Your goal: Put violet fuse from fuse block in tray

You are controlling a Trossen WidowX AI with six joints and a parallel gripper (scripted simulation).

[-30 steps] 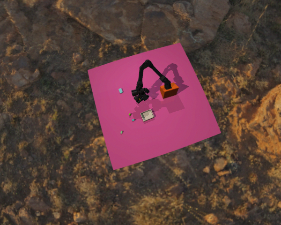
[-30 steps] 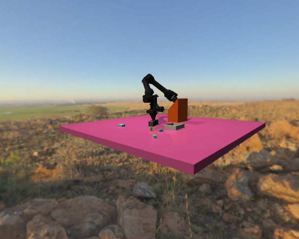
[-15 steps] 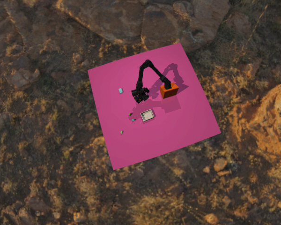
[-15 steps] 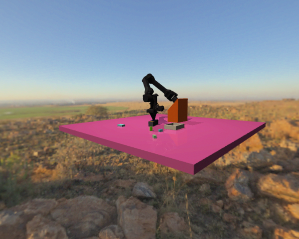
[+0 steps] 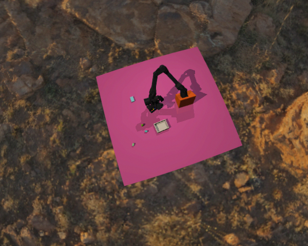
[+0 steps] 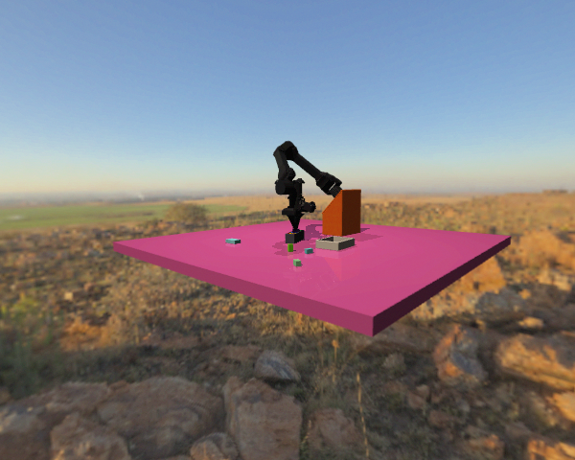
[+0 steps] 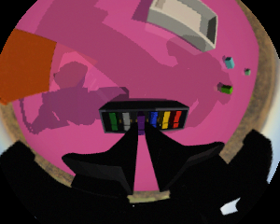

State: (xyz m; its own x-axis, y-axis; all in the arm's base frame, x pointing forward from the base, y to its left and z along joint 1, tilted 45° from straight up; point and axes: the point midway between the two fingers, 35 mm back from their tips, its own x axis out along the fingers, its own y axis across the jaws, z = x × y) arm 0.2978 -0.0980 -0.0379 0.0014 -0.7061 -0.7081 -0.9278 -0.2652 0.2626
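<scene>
I have the gripper (image 7: 142,140) pinched on the violet fuse (image 7: 142,122), its two dark fingers converging on it from below in the wrist view. The fuse sits in the middle of the black fuse block (image 7: 144,118); it looks seated in its slot, though I cannot tell from this angle whether it is lifted at all. Green and white fuses stand on one side of it, blue, yellow and red on the other. From the exterior view the gripper points straight down over the block (image 6: 294,236). The grey tray (image 7: 183,15) lies apart from the block on the pink table (image 6: 402,267), with three small green and teal blocks near it. The arm rises from an orange base (image 6: 342,213).
</scene>
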